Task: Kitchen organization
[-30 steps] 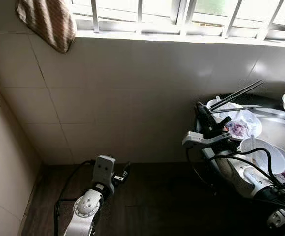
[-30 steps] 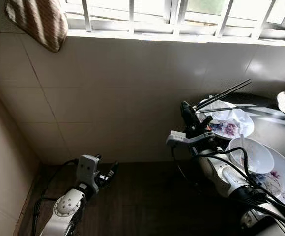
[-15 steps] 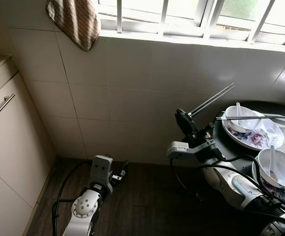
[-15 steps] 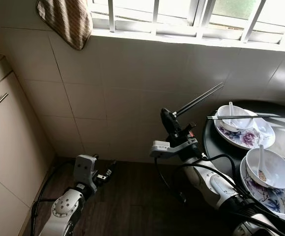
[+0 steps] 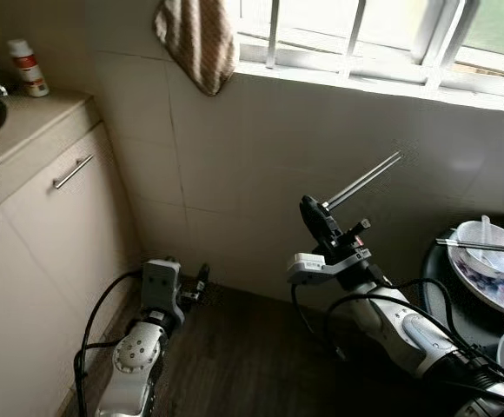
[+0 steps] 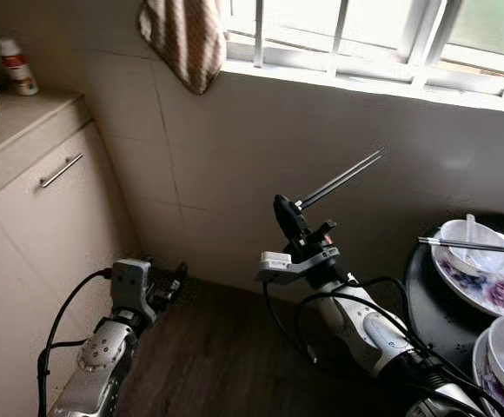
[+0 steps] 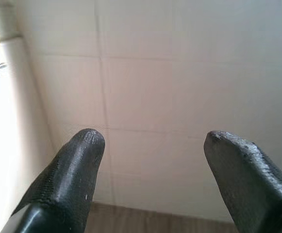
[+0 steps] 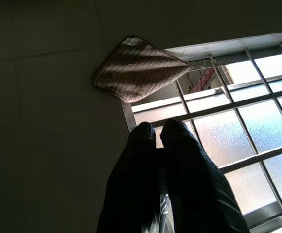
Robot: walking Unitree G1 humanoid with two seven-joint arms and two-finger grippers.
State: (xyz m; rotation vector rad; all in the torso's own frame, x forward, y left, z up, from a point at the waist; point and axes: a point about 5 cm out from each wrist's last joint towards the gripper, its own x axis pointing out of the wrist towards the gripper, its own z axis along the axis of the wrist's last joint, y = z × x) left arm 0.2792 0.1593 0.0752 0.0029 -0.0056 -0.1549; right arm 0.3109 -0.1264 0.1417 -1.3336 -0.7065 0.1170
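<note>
while carrying: i am keeping the right claw (image 5: 317,217) clamped on the chopsticks (image 5: 362,180), tips clear of the tiled wall (image 5: 261,165).
left claw (image 7: 148,160): hanging idle, fingers apart.
heading: toward the worktop (image 5: 26,135).

The head camera has swung toward the robot's left, so the whole scene sits further right in the frame. A cabinet (image 5: 39,217) with a bar handle (image 5: 74,171) and a small bottle (image 5: 27,67) on its top have come into the left side. The striped cloth (image 5: 196,39) has slid from upper left toward top centre. The plates and bowls (image 5: 495,261) have drifted to the right edge. The right gripper (image 5: 319,217), apparently carrying chopsticks (image 5: 362,181) away from the dishes, now stands before the tiled wall.
</note>
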